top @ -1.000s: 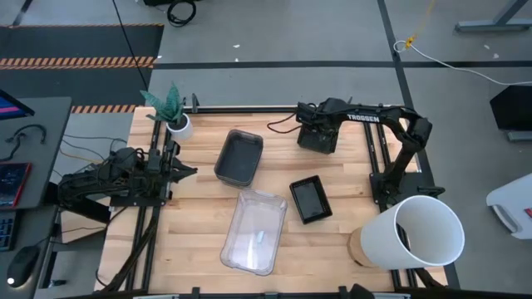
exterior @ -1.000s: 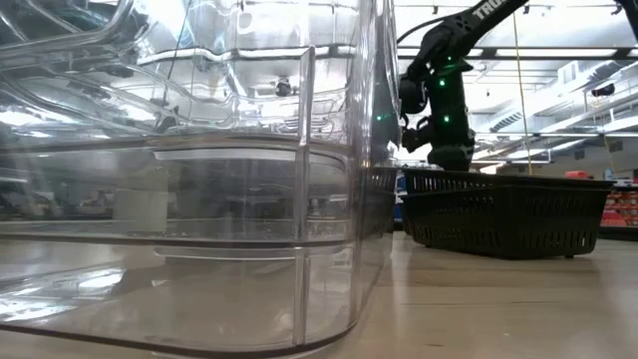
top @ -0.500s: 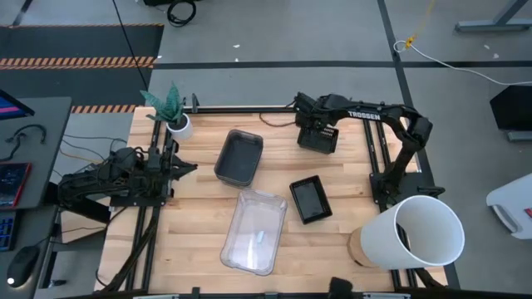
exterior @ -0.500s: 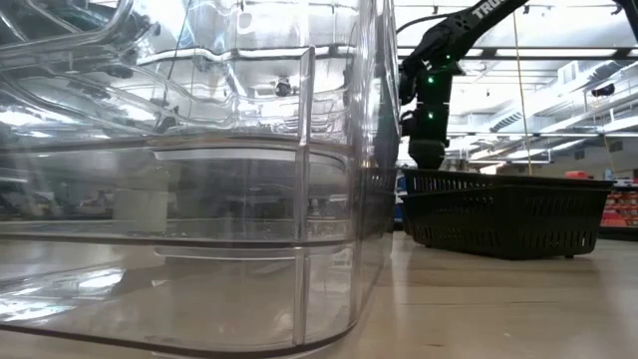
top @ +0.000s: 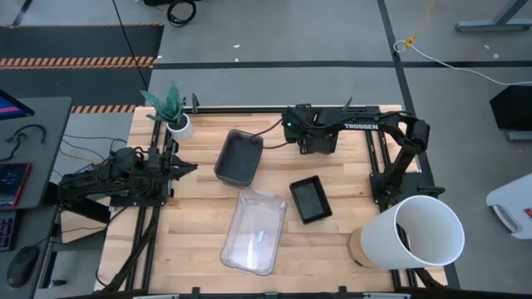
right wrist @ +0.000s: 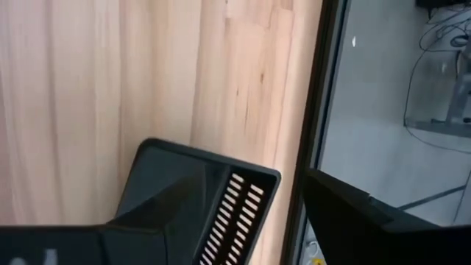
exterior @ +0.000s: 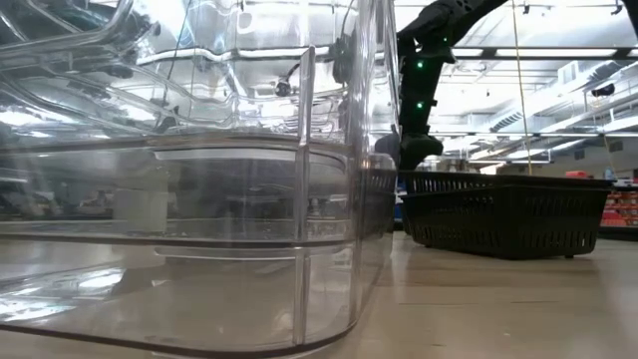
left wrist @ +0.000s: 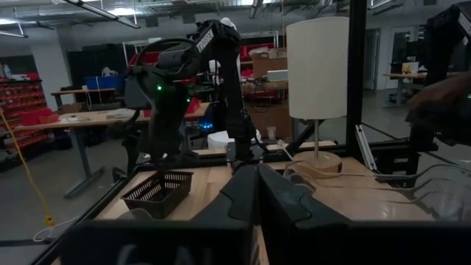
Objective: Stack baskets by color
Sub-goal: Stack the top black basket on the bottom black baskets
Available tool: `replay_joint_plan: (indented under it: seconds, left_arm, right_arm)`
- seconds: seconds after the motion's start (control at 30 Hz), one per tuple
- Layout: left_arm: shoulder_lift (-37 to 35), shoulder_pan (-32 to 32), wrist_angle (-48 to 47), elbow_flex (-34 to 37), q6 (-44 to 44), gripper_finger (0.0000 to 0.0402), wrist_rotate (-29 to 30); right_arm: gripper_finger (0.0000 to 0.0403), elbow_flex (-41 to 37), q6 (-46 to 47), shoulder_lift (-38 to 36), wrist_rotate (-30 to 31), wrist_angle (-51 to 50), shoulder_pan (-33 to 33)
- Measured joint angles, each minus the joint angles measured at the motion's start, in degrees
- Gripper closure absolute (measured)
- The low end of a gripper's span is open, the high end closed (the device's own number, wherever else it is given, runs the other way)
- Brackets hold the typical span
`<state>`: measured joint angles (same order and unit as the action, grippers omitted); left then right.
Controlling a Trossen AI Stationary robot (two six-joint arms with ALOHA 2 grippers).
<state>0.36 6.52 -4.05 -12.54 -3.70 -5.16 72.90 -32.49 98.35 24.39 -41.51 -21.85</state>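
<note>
Two black slatted baskets show: one (top: 319, 139) at the table's far edge, under my right arm, and one (top: 310, 199) near the middle. A smoky grey basket (top: 239, 158) and a clear basket (top: 253, 231) lie left of them. My right gripper (top: 293, 126) hangs open at the far black basket's left end, tilted down. In its wrist view a corner of that basket (right wrist: 221, 199) lies between the spread fingers. My left gripper (top: 188, 172) waits shut at the table's left side, touching nothing. My right gripper stands open around a corner (right wrist: 243, 206) of the far black basket, which rests flat on the table. Whether a finger touches the basket I cannot tell.
A big white-shaded lamp stands at the near right corner. A small white pot with a plant (top: 177, 124) stands at the far left. The black frame rail (right wrist: 309, 110) runs along the table's far edge, close beside the right gripper.
My right gripper has swung toward the table's left edge along the far side, from above the far black basket to its left end, and has rolled about its wrist. The baskets lie where they were.
</note>
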Motion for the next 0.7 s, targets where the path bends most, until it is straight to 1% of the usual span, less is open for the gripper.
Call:
replay_joint_plan:
  seconds: [0.2, 0.3, 0.37, 0.63, 0.7]
  left_arm:
    - [0.0, 0.0, 1.27, -0.02, 0.0, 0.0389, 0.01]
    - [0.0, -0.01, 1.64, -0.02, 0.0, 0.0387, 0.0]
    - [0.0, -0.01, 1.58, -0.02, 0.0, 0.0383, 0.0]
    - [0.0, 0.0, 1.53, -0.02, 0.02, 0.0389, 0.0]
    - [0.0, -0.01, 1.52, -0.02, 0.04, 0.0391, 0.0]
  right_arm:
    - [0.0171, 0.0, -2.71, 0.0, 0.43, -0.77, 0.48]
    - [0.0172, 0.0, -6.46, 0.0, 3.05, -0.75, 0.48]
    - [0.0172, 0.0, -8.71, 0.0, 3.09, -0.75, 0.43]
    - [0.0177, -2.26, -14.75, 0.04, -1.52, 0.74, -0.79]
    - [0.0181, -3.69, -16.38, 0.04, -1.76, 2.1, -1.01]
